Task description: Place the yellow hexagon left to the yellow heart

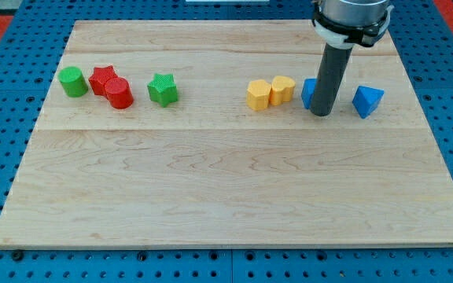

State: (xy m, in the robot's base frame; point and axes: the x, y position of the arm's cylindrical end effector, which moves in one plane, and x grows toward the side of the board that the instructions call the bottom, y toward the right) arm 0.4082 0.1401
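The yellow hexagon [258, 94] lies on the wooden board, right of centre near the view's top. The yellow heart [282, 89] touches its right side. My tip [321, 114] rests on the board to the right of the heart, a short gap away from it. The rod stands just in front of a blue block [309, 92] and hides part of it, so I cannot make out its shape.
A blue triangular block [367, 101] lies to the right of my tip. At the view's left are a green cylinder [73, 82], a red star [101, 79], a red cylinder [119, 93] and a green star [163, 89]. The board [226, 189] sits on a blue pegboard.
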